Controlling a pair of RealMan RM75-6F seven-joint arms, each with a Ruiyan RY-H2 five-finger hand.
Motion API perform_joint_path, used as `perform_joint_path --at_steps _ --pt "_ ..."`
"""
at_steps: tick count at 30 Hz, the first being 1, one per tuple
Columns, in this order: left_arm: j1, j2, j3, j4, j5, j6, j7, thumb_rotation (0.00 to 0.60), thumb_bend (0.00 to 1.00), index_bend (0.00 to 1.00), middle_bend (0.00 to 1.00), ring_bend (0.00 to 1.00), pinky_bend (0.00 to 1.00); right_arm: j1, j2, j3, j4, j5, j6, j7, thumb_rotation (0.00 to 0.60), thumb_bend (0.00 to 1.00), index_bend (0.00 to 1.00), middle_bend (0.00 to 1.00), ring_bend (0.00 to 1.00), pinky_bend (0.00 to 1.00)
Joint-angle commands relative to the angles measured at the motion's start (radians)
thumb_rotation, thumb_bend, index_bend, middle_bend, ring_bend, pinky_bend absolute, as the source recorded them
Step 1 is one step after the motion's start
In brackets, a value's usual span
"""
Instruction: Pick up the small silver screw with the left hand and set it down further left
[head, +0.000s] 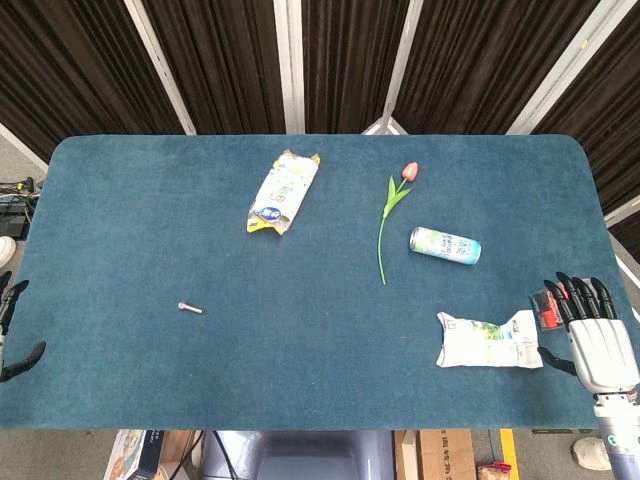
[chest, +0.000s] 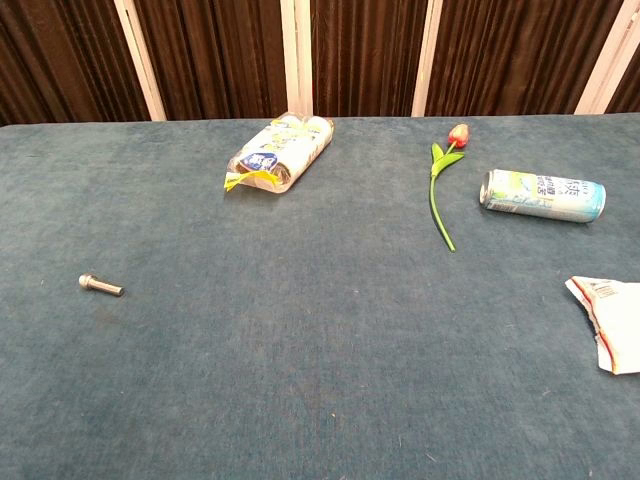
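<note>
The small silver screw (head: 189, 307) lies on its side on the blue table (head: 120, 220), left of centre; the chest view shows the screw (chest: 100, 286) at the far left. Only dark fingertips of my left hand (head: 12, 330) show at the left frame edge in the head view, apart from each other and well left of the screw, holding nothing. My right hand (head: 592, 330) is held above the table's right edge with its fingers spread, empty, beside a crumpled white wrapper (head: 490, 340). Neither hand appears in the chest view.
A yellow-and-white snack bag (head: 283, 190) lies at the back centre. A pink tulip (head: 392, 210) with a green stem and a lying drink can (head: 445, 245) sit right of centre. The wrapper (chest: 610, 320) shows at the chest view's right edge.
</note>
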Motion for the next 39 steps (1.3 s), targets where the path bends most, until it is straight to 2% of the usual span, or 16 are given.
perform_joint_path --at_steps 1,22,39 --pt "-0.001 -0.001 0.0 -0.001 -0.001 -0.003 0.003 0.6 0.35 0.12 0.0 0.0 0.0 -0.003 0.002 -0.003 -0.001 -0.002 0.004 0.0 0.6 0.1 0.13 0.1 0.09 0.0" --pt "-0.003 -0.003 0.008 -0.01 0.004 -0.021 0.015 0.6 0.35 0.13 0.0 0.0 0.0 -0.009 0.013 -0.003 -0.022 0.007 0.003 0.006 0.6 0.1 0.13 0.1 0.09 0.0" --pt "-0.05 -0.002 -0.004 0.01 -0.009 -0.096 0.017 0.6 0.35 0.16 0.0 0.0 0.0 -0.01 0.004 -0.004 -0.024 0.003 0.008 -0.006 0.6 0.1 0.13 0.1 0.09 0.0"
